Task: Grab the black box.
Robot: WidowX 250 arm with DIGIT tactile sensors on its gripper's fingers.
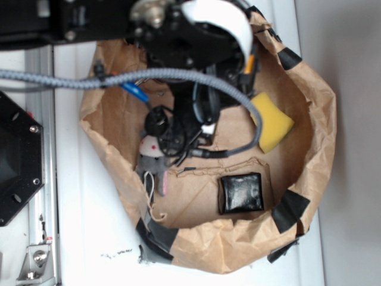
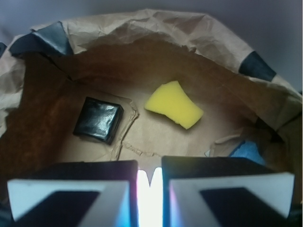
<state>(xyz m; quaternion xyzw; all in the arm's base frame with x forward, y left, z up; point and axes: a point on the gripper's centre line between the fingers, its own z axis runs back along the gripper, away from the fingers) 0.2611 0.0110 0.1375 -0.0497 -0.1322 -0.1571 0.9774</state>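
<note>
The black box (image 1: 241, 193) is small, flat, square and glossy. It lies on the floor of the brown paper bag, near its lower right wall. In the wrist view the black box (image 2: 98, 119) is ahead and to the left of my gripper (image 2: 150, 175). The two fingers stand close together with only a thin bright slit between them and nothing held. In the exterior view my gripper (image 1: 178, 134) hangs over the bag's left-middle part, well apart from the box, with its tips lost among cables.
A yellow sponge (image 1: 271, 122) (image 2: 174, 104) lies ahead to the right. The crumpled brown paper bag wall (image 1: 318, 137) with black tape patches (image 1: 290, 210) rings everything. A blue item (image 2: 246, 151) sits at the right. A grey cable (image 1: 71, 80) crosses the left.
</note>
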